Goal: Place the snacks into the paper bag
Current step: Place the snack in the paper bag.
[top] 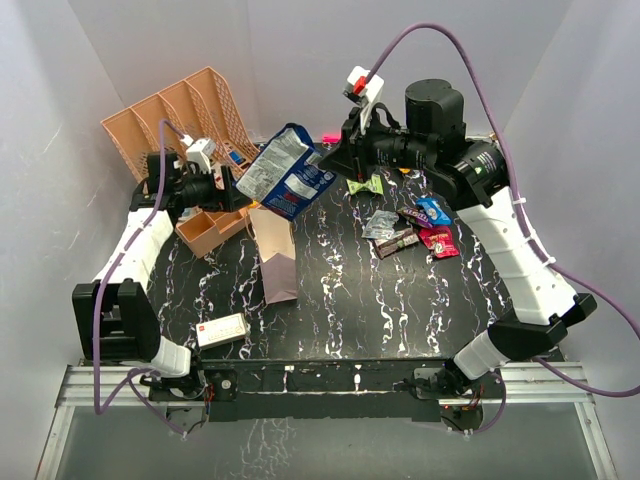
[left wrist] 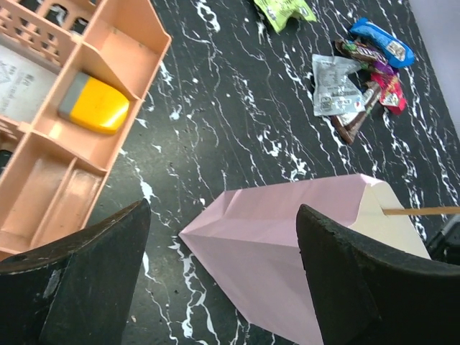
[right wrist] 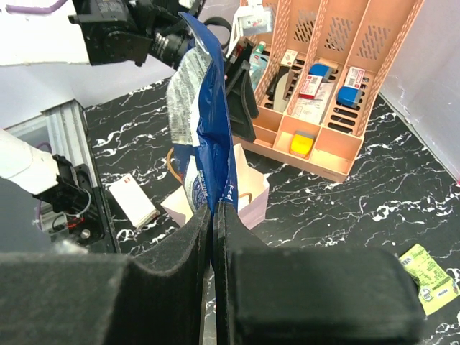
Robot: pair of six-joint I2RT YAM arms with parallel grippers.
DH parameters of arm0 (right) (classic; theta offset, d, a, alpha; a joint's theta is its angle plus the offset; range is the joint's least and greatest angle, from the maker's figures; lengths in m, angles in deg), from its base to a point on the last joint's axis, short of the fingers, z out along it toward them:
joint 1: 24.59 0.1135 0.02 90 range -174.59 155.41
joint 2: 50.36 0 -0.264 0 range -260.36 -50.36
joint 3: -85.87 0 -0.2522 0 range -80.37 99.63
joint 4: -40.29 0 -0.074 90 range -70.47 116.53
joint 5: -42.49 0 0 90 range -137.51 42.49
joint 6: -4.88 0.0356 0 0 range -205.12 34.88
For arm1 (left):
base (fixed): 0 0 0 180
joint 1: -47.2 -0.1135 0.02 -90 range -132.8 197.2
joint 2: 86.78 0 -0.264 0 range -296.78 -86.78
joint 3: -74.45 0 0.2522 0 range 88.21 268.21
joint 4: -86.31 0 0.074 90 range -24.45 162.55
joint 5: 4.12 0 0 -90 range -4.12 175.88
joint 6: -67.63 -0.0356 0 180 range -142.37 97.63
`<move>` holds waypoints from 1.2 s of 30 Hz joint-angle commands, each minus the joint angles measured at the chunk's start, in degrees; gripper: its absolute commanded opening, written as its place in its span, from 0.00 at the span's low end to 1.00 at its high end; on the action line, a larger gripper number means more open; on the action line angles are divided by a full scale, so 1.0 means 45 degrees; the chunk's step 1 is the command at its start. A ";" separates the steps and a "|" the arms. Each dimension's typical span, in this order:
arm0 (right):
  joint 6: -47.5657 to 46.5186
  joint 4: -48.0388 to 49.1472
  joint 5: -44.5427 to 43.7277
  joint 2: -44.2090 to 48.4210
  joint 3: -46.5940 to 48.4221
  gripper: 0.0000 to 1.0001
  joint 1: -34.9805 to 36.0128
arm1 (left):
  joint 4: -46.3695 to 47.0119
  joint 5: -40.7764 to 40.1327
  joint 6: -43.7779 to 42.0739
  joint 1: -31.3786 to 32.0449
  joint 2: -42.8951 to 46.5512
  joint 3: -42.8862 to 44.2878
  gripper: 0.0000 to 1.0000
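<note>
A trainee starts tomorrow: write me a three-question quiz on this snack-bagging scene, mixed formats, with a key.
1. True or false: the right hand is shut on the blue packet.
2. The small snacks lie: A) in the organiser; B) on the table; C) in the right hand.
3. Which hand stands open by the paper bag?
Key: 1 true; 2 B; 3 the left hand.
</note>
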 commanded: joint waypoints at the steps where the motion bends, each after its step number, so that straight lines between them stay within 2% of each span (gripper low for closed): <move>1: 0.0708 0.1249 0.0395 0.0174 0.0083 0.08 0.0119 | 0.0382 0.1448 0.0359 -0.0058 0.0266 -0.0635 0.79; 8: 0.1534 0.1694 -0.0093 0.0097 -0.0511 0.08 0.0221 | 0.0699 0.1643 0.0300 -0.0074 0.1211 -0.1737 0.76; 17: 0.1188 0.1645 -0.0434 0.0609 -0.1584 0.08 0.0279 | 0.0687 0.1264 -0.0177 -0.0061 0.2305 -0.2486 0.76; 22: 0.1217 0.1673 -0.0425 0.0671 -0.1887 0.08 0.0305 | 0.0856 -0.0174 -0.0219 -0.0059 0.2479 -0.2339 0.79; 28: 0.1156 0.1834 -0.0334 0.0848 -0.2308 0.08 0.0359 | 0.0735 -0.0802 -0.0172 -0.0064 0.1391 -0.1007 0.81; 33: 0.0971 0.1874 -0.0076 0.0958 -0.2622 0.08 0.0375 | 0.1974 0.0741 0.0395 0.0090 0.0201 -0.0547 0.81; 36: 0.0960 0.1915 -0.0274 0.0982 -0.2747 0.08 0.0380 | 0.2015 0.0940 0.0258 0.0564 -0.0185 -0.0340 0.80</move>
